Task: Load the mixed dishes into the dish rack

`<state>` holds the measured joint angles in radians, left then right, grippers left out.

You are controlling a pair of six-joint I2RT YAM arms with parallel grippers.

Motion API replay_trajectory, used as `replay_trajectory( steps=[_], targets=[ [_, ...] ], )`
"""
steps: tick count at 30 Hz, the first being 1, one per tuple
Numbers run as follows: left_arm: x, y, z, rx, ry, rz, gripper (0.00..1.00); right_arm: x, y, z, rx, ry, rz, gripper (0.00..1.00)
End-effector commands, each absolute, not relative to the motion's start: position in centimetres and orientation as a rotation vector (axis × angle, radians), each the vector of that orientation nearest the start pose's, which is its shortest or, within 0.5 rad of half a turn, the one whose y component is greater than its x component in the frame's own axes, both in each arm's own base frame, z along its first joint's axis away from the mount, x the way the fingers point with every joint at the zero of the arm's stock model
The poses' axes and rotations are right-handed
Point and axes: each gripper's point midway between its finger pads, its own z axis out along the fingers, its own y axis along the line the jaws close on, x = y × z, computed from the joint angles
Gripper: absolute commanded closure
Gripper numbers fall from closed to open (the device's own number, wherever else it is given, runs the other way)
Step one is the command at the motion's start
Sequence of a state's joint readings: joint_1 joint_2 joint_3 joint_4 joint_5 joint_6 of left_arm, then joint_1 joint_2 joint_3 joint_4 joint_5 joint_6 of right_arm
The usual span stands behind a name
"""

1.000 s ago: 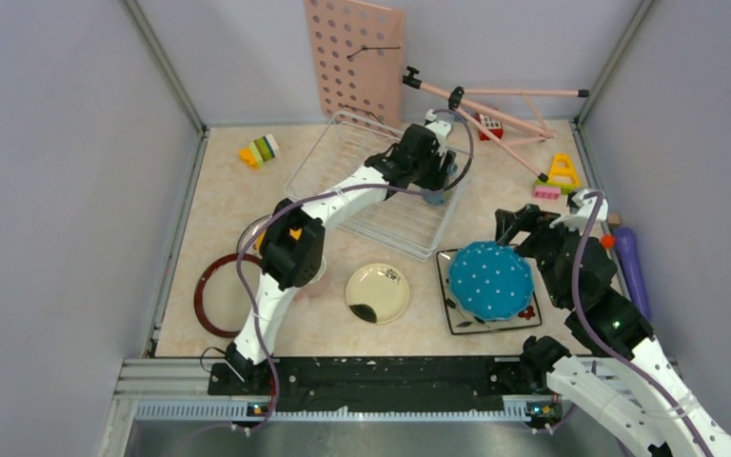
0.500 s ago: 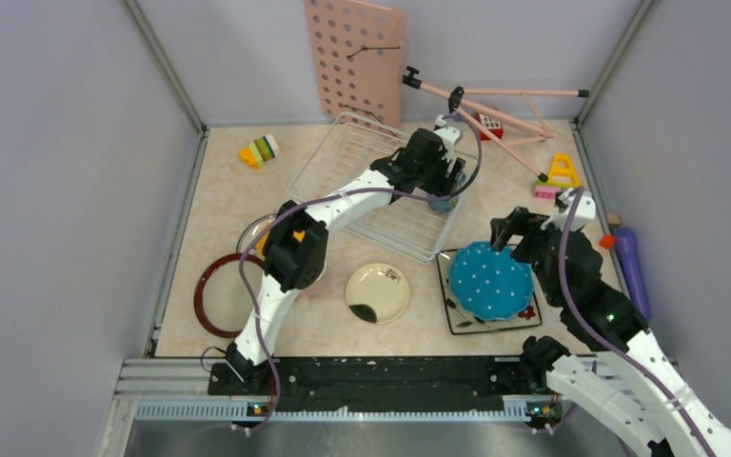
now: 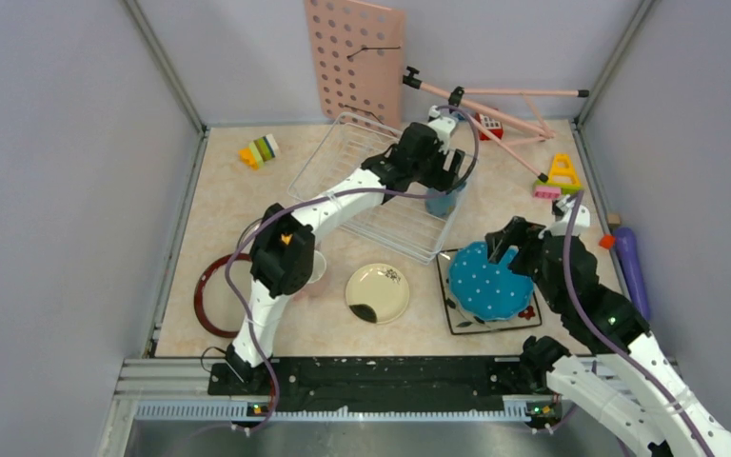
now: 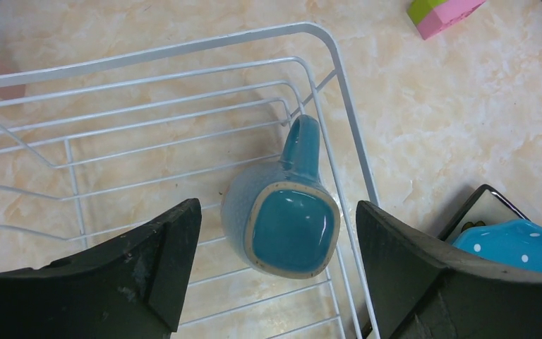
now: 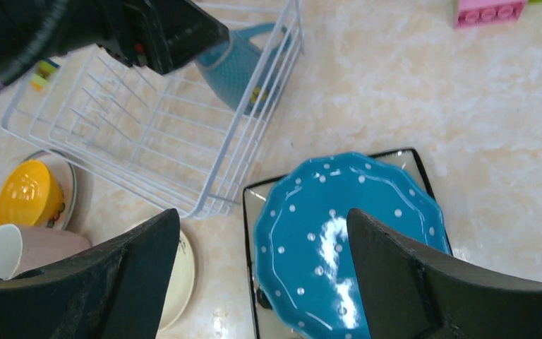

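The white wire dish rack (image 3: 343,119) sits at the back centre. A blue cup (image 3: 441,202) stands in its right corner, mouth down. My left gripper (image 3: 443,169) hovers just above it, open and empty; in the left wrist view the cup (image 4: 282,219) lies between the spread fingers, inside the rack (image 4: 183,46). My right gripper (image 3: 497,249) is open and empty above the teal polka-dot plate (image 3: 485,286), which lies on the square flowered plate (image 3: 457,322). The right wrist view shows the gripper (image 5: 262,212), the teal plate (image 5: 353,233), the rack (image 5: 148,134) and the cup (image 5: 236,67).
A cream plate with a black blotch (image 3: 378,292) lies front centre. A yellow bowl (image 5: 28,191) on a white plate (image 5: 67,176), a pink cup (image 5: 35,251) and a dark-red-rimmed plate (image 3: 214,295) are at the left. Pegboard (image 3: 354,62), pink rods (image 3: 495,100) and toy blocks (image 3: 560,173) stand behind.
My left gripper has let go of the blue cup and risen slightly; the cup now stands free in the rack. My right gripper has moved nearer and left, over the teal plate.
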<state>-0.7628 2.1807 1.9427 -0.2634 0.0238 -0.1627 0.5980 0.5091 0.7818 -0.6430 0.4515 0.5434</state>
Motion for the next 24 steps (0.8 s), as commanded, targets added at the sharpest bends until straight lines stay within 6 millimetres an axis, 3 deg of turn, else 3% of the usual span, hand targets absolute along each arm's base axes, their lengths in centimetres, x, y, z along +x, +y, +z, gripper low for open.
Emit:
replay_trajectory(
  steps=[1, 8, 15, 24],
  targets=[
    [43.9, -42.5, 22.4, 0.551, 1.962, -0.579, 0.15, 20.8, 8.1, 22.0, 0.3, 2.01, 0.344, 0.13],
    [42.3, -41.1, 21.6, 0.548, 2.009, -0.567, 0.2, 20.2, 8.7, 21.7, 0.303, 2.004, 0.413, 0.14],
    [42.0, -41.6, 18.6, 0.581, 2.096, -0.568, 0.34, 20.0, 8.8, 22.0, 0.297, 2.005, 0.43, 0.14],
    [42.5, -42.5, 17.3, 0.594, 2.113, -0.583, 0.49, 20.1, 8.8, 22.3, 0.298, 1.997, 0.431, 0.14]
  ],
)
